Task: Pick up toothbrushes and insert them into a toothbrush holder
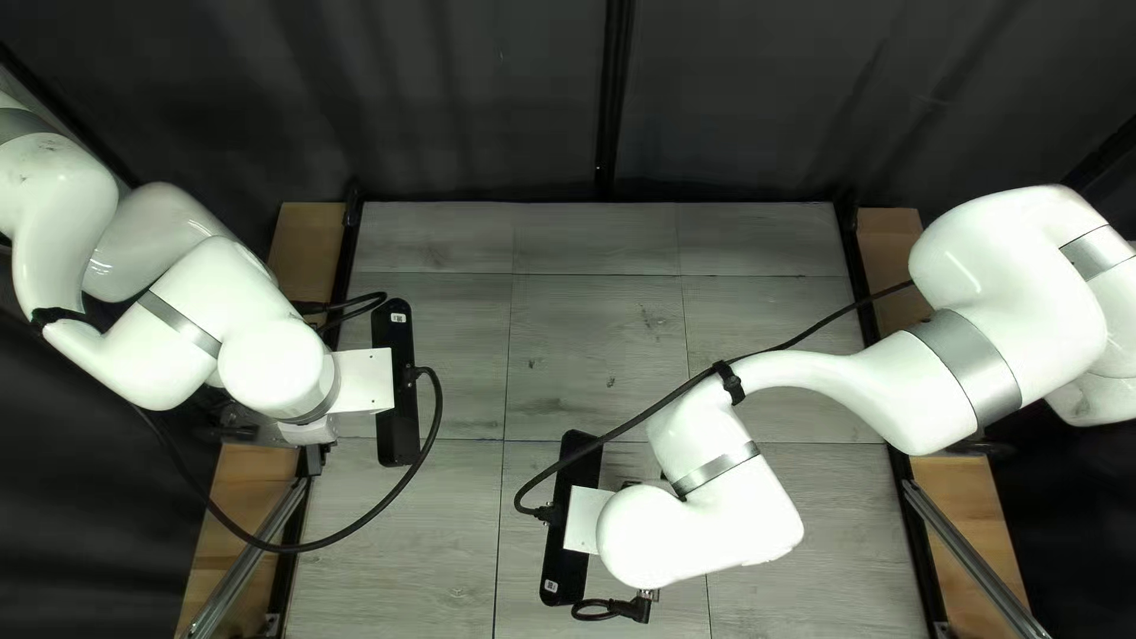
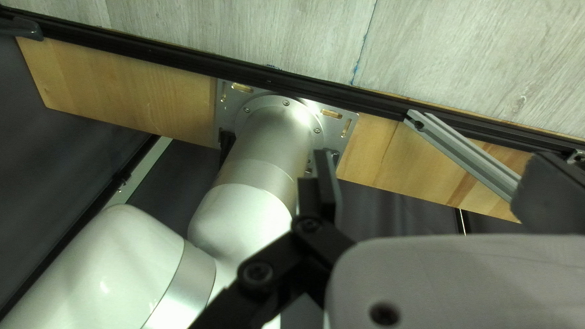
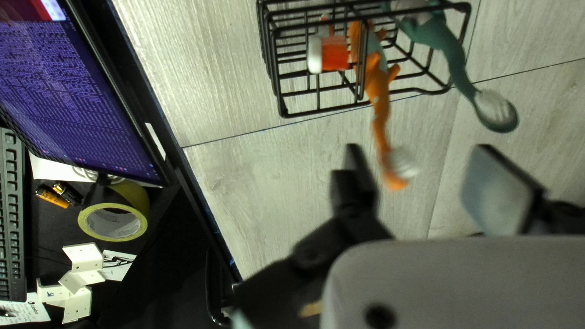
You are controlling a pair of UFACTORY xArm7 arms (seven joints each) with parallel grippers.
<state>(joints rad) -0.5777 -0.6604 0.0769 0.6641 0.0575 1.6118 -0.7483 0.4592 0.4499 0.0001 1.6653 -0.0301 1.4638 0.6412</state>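
**Toothbrushes look parked already, but that head is awfully close to the claw**

So the orange brush and green brush both seem to be in the black wire basket, heads poking past its rim. Right gripper is wide open, holding nothing, with the orange head near the gap between its fingers. Left gripper is also open and empty, off by its own arm's base.

My worry: if the right one drops or swings sideways, a finger could clip that head and yank the brush out, or tip the basket, since thin wire probably doesn't weigh much. Nubs on the orange handle might snag too.

Shapes: wavy, smooth, plasticky-looking handles, whitish bristles, open square-ish wire grid, wood-grain table. There's an orange-and-white bit by the wires; can't tell what it is.
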